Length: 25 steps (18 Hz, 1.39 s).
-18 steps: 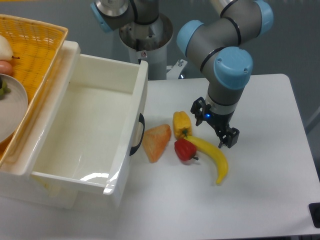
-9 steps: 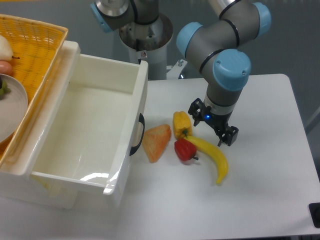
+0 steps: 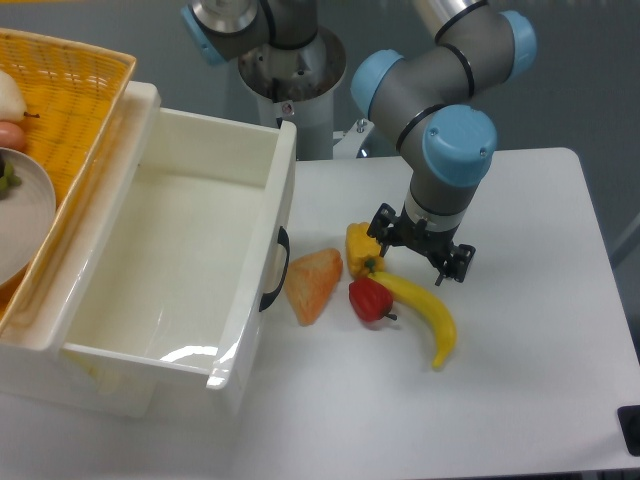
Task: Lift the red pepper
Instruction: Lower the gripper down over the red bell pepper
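The red pepper (image 3: 370,299) lies on the white table, small and glossy with a short dark stem on its right. It touches the banana (image 3: 425,312) on its right and sits just below the yellow pepper (image 3: 363,247). My gripper (image 3: 417,248) hangs above the banana's upper end, up and to the right of the red pepper. Its two black fingers stand spread apart with nothing between them.
A pale orange wedge (image 3: 313,283) lies left of the red pepper. A large white bin (image 3: 268,250) with a black handle stands at the left, beside a yellow wicker basket (image 3: 90,110). The robot's base (image 3: 290,85) is at the back.
The gripper has shifted slightly left and turned at the wrist, so its fingers now sit more level and closer to the yellow pepper. The fruit has not moved.
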Tool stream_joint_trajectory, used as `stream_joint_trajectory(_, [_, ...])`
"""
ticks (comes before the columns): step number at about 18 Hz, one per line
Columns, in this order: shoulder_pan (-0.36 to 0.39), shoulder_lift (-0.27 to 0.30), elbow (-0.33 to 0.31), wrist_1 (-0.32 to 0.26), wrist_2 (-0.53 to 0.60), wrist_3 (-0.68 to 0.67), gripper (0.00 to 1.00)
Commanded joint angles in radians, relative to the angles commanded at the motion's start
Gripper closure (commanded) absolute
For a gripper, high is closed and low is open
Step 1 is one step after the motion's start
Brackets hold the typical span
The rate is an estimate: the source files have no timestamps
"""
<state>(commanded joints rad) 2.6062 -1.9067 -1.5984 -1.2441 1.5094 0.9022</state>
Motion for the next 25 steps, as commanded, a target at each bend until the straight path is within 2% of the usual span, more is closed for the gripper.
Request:
stream_joint_trajectory(5, [-0.006, -0.018, -0.027, 0.029, 0.000, -0.208, 0.00])
stream_joint_trajectory(10, [-0.043, -0.057, -0.049, 0.071, 0.003, -0.353, 0.00])
stream_joint_trajectory(25, [-0.060, -0.137, -0.032, 0.072, 0.011, -0.462, 0.00])
